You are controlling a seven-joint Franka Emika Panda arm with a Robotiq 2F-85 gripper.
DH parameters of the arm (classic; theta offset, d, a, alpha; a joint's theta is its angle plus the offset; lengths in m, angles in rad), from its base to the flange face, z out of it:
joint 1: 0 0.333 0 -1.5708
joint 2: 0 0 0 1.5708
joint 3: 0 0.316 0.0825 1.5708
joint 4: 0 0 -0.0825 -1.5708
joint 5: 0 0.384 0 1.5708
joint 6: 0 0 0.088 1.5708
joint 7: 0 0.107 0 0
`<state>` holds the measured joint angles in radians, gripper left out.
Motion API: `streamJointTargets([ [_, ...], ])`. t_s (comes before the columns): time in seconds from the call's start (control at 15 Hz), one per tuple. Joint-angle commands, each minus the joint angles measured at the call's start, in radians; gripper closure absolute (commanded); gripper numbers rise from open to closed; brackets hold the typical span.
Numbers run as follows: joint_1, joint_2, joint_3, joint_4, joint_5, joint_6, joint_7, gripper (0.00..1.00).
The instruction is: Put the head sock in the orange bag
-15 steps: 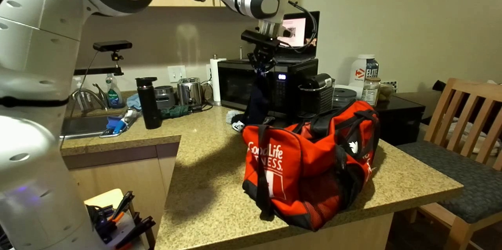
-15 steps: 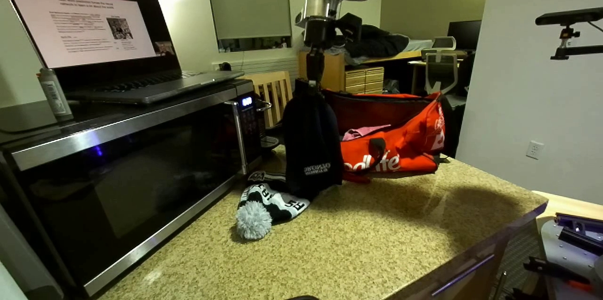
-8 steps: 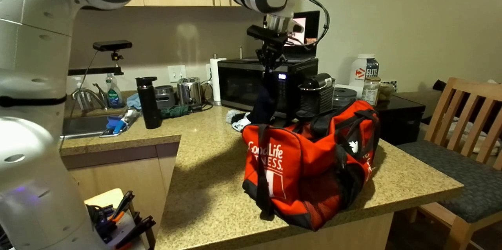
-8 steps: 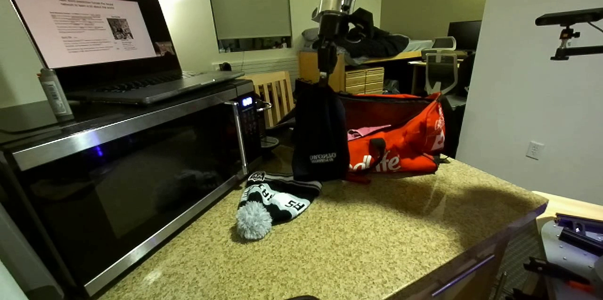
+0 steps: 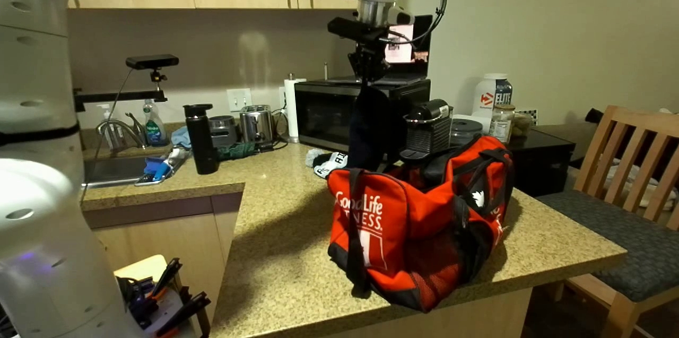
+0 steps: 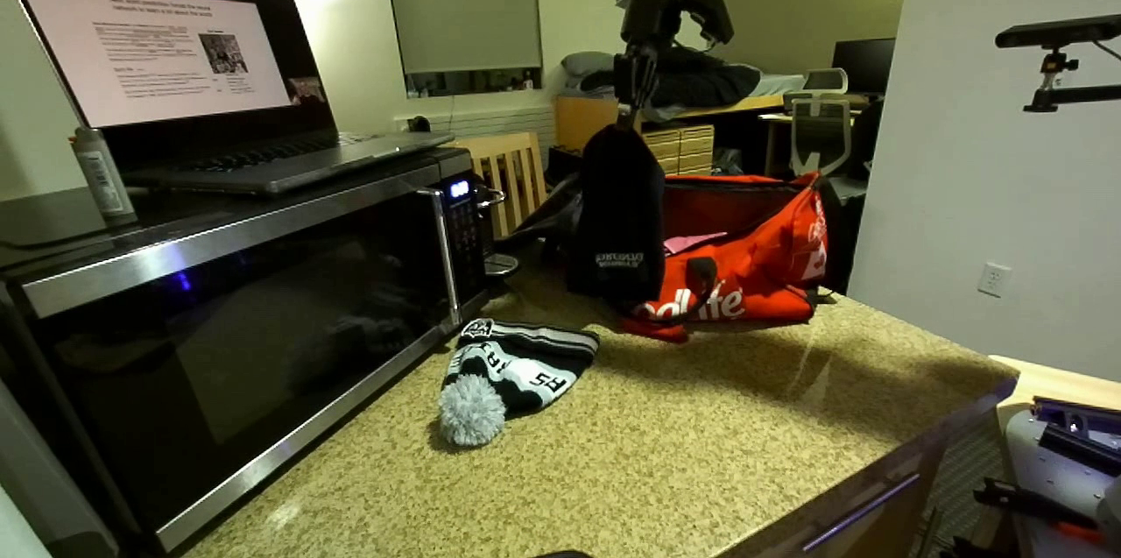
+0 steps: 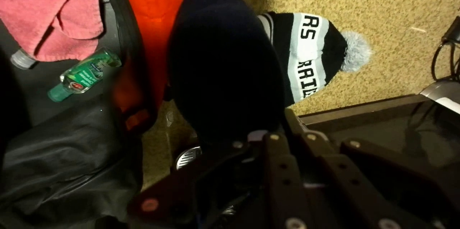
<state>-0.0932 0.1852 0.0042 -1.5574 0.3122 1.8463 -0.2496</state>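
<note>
The head sock is a limp near-black cloth with small pale lettering. It hangs from my gripper in both exterior views (image 5: pixel 366 128) (image 6: pixel 617 212) and fills the middle of the wrist view (image 7: pixel 222 60). My gripper (image 5: pixel 366 81) (image 6: pixel 625 114) (image 7: pixel 275 128) is shut on its upper end, above the counter. The orange bag (image 5: pixel 432 216) (image 6: pixel 762 269) (image 7: pixel 152 17) stands open on the counter. The sock hangs outside the bag, beside its long side. In an exterior view the bag's rim hides the sock's lower end.
A pom-pom knit hat (image 6: pixel 517 370) (image 7: pixel 305 53) lies beside the bag. A pink cloth (image 7: pixel 54 13) and green bottle (image 7: pixel 88 74) lie inside the bag. A microwave (image 6: pixel 254 321) with a laptop (image 6: pixel 263 164) on it and a coffee machine (image 5: pixel 427 128) stand close by.
My gripper has risen with the head sock in it and moved from beside the microwave towards the bag. The knit hat, which the sock partly covered, now shows whole. The bag has not moved.
</note>
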Motion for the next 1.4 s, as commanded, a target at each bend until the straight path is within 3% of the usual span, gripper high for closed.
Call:
streamJointTargets([
  [0.0, 0.011, -0.110, -0.010, -0.123, 0.014, 0.054, 0.054, 0.94],
  [0.33, 0.024, -0.185, -0.010, -0.199, 0.038, 0.052, 0.078, 0.94],
  [0.67, 0.087, -0.241, 0.024, -0.265, 0.046, 0.052, 0.042, 0.94],
  [1.33, 0.120, -0.241, 0.017, -0.286, 0.119, 0.094, 0.050, 0.95],
])
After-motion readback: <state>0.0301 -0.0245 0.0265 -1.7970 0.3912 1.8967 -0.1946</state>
